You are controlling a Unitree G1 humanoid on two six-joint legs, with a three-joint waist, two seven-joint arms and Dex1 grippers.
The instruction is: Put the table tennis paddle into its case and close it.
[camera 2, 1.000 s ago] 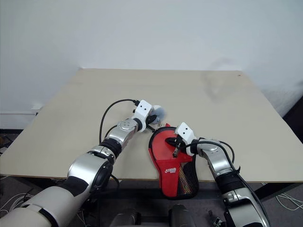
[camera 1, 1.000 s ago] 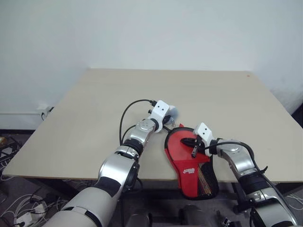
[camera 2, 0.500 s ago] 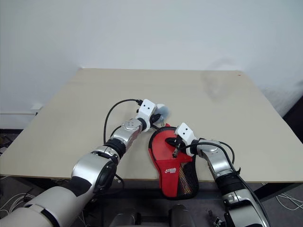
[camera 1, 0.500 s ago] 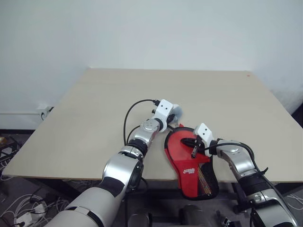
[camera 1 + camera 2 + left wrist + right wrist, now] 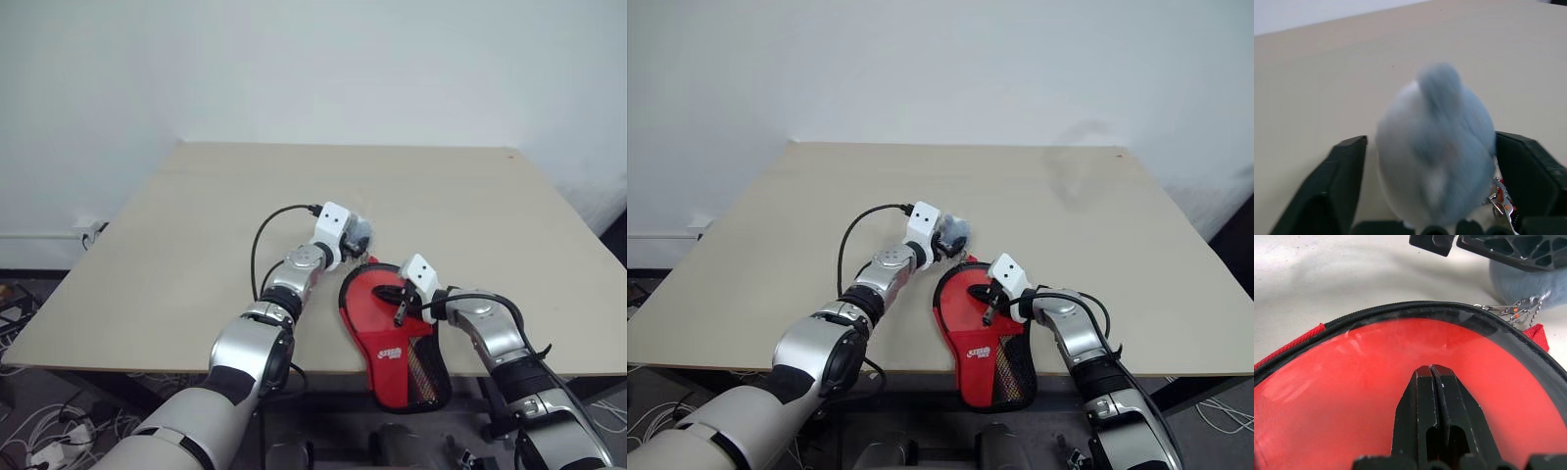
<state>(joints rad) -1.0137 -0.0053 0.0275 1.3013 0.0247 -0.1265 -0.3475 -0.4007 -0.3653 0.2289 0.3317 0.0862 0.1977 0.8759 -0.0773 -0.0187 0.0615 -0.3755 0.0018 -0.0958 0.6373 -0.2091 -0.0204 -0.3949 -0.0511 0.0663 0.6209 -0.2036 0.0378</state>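
Red fabric of the case (image 5: 392, 333) lies at the near table (image 5: 196, 225) edge, its round end just under my right gripper (image 5: 1432, 374), whose fingers are pressed together on the clear panel with nothing between them. The case's long axis runs from far to near, and the narrow mesh end hangs over the edge. My left gripper (image 5: 1435, 196) is just beyond the round end — a moment ago nearly closed, now spread wide around a blue-and-white plush ball (image 5: 1437, 147).
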